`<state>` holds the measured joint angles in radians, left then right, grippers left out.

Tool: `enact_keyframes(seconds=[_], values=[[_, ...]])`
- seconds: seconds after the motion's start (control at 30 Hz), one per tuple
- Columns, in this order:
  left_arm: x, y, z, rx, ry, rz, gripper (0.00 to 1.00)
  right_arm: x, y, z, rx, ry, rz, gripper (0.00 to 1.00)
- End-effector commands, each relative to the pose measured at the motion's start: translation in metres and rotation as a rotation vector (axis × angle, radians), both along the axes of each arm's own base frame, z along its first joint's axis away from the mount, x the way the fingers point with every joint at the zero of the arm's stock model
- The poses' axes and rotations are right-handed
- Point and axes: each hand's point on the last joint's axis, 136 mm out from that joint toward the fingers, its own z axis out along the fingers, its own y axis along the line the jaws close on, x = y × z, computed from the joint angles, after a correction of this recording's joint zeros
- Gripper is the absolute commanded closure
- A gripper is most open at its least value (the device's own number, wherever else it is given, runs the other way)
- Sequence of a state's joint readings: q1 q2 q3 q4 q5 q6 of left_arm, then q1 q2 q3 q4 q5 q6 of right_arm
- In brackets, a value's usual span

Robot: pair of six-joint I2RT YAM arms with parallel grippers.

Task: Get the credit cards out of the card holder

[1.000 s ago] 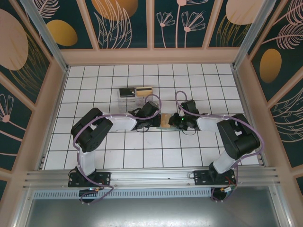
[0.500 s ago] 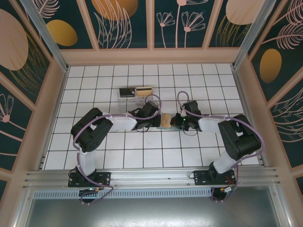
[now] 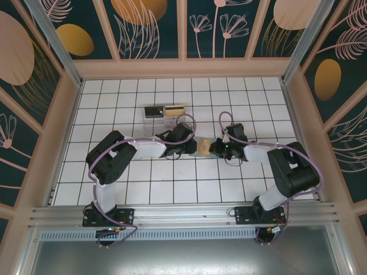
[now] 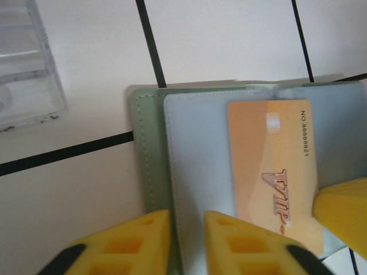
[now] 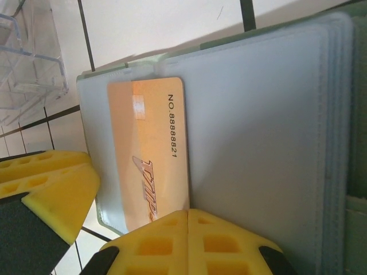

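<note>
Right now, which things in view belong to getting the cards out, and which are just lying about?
Job:
- holder, open flat
- card, against its pale panel
- left gripper, open at the holder's edge
- right gripper, shut at the card's end

Lying about:
- clear box, near the holder
- dark piece and tan piece on it, too small to identify

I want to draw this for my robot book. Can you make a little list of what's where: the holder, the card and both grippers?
holder: grey-green, open flat on the tiled table, between the grippers
card: tan-gold, lying on the holder's pale inside
left gripper: a little open, at the holder's edge
right gripper: shut, tips at the card's end
box: clear, apart from the holder
</note>
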<state>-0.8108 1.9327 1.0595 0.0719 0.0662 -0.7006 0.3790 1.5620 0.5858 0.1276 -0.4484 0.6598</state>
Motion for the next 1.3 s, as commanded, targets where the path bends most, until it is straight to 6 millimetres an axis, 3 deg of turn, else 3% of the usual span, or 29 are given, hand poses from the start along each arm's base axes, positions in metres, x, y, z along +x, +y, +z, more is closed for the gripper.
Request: enact_keyframes(seconds=[0.0,0.17,0.37,0.87,1.03,1.27], values=[[-0.006,0.018,-0.005,0.083,0.024,0.021,0.71,-0.006,-0.001,-0.001,0.014,-0.006,0.019,0.97],[-0.003,0.014,-0.005,0.087,0.025,0.008,0.78,-0.002,0.004,0.006,0.049,-0.029,0.034,0.83],[-0.008,0.013,-0.02,0.096,0.059,-0.001,0.89,-0.003,0.006,-0.001,0.062,-0.017,0.041,0.8],[-0.012,0.015,-0.027,0.105,0.073,-0.008,0.94,-0.001,0.01,-0.005,0.103,-0.013,0.041,0.82],[-0.012,0.016,-0.027,0.112,0.071,-0.006,0.95,-0.002,0.006,-0.006,0.097,-0.007,0.03,0.95],[-0.013,0.018,-0.03,0.119,0.075,-0.005,0.96,-0.007,-0.008,-0.007,0.081,-0.005,0.012,0.95]])
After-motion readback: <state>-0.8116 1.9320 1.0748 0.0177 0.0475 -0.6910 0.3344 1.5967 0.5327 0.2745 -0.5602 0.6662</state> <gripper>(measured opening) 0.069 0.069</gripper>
